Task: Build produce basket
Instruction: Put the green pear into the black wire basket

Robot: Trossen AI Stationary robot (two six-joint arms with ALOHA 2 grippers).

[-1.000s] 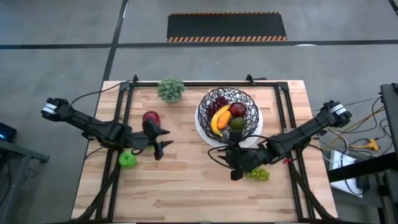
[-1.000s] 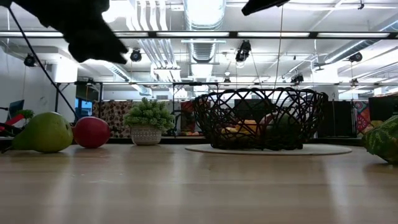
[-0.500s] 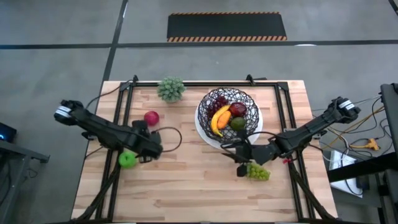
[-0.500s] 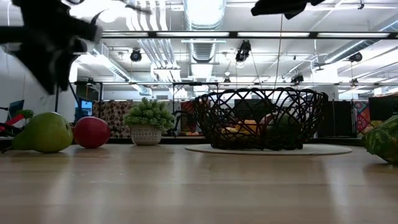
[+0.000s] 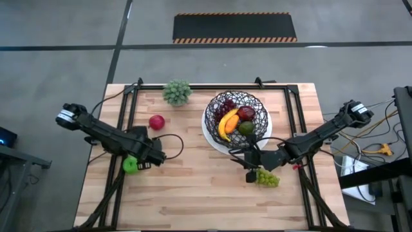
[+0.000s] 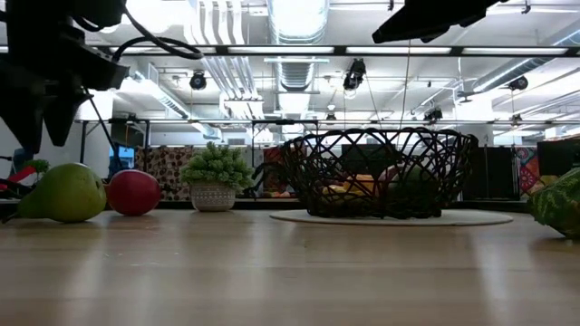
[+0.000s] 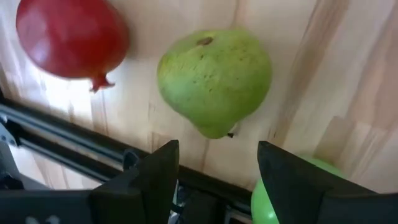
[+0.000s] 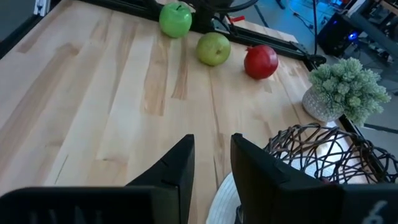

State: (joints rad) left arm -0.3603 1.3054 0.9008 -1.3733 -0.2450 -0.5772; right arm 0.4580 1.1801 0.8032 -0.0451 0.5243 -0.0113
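The black wire basket point(image 5: 256, 103) stands on its white plate near the far right of the table and holds a yellow banana point(image 5: 226, 122), a red fruit, a dark green fruit and purple grapes. A green pear point(image 7: 214, 81), a red fruit point(image 5: 156, 122) and a green apple point(image 5: 131, 165) rest on the wood at the left. My left gripper point(image 7: 217, 155) hangs open just above the pear, which it hides in the high view. Green grapes point(image 5: 268, 178) lie on the table beside my open right gripper point(image 5: 250, 175), near the plate's near edge.
A small grey-green potted plant point(image 5: 177, 92) stands at the far edge, left of the basket. Black frame rails point(image 5: 131, 109) run along the table's left, right and far sides. Bare wood point(image 5: 199, 187) spreads across the middle and near part of the table.
My left gripper has swung from beside the red fruit toward the table's left and near edge and come down over the pear, turning as it went. My right arm has shifted slightly toward the right edge; the green grapes now show clear beside it.
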